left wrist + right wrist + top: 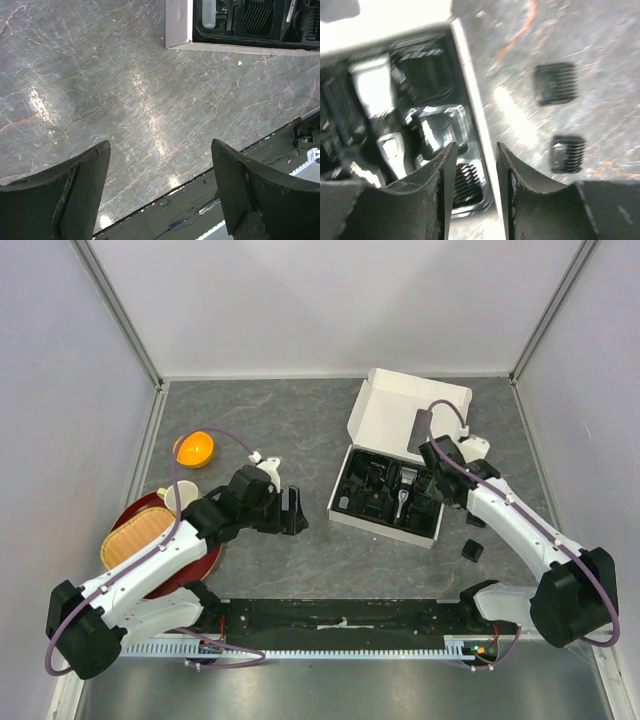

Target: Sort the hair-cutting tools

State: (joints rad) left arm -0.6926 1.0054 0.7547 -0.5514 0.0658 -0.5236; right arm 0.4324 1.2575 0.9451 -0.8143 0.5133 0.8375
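my right gripper [475, 150] hangs part-open and empty over the box [469, 100] rim, one guard comb [556, 83] and a second comb [568, 153] lie on the table [600, 30] just outside it, well away from my wide-open, empty left gripper [160, 145].

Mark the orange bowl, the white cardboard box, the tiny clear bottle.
orange bowl [195, 449]: top view, bare inside.
white cardboard box [395, 415]: top view, open lid.
tiny clear bottle [208, 15]: left wrist view, its body.
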